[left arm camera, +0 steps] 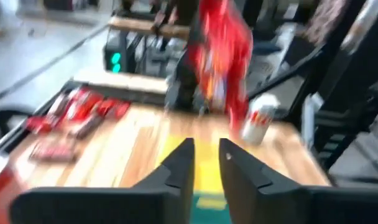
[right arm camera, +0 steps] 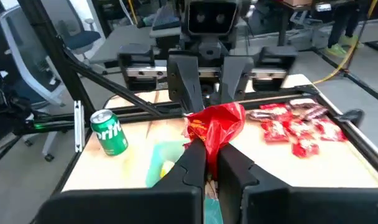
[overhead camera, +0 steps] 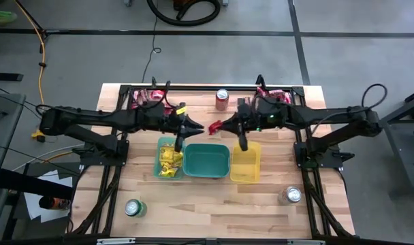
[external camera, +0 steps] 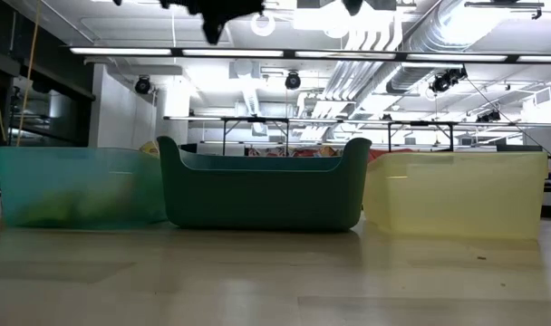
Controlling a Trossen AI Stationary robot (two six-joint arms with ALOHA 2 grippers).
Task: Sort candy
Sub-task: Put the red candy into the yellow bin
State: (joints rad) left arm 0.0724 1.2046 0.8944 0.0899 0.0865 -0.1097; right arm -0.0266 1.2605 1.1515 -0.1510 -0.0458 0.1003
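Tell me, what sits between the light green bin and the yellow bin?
The dark teal bin sits between the light green bin and the yellow bin, all side by side. The high and low views both show it.

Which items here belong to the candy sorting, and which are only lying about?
Job:
- red packet held in the right tool
- yellow packets in the green bin
- red candy piles at the table's far edge
- teal bin, yellow bin
- left tool, empty

Lying about:
- red can
- green can
- silver can

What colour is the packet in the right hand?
Red packet, pinched in the right hand; the right wrist view shows it best.
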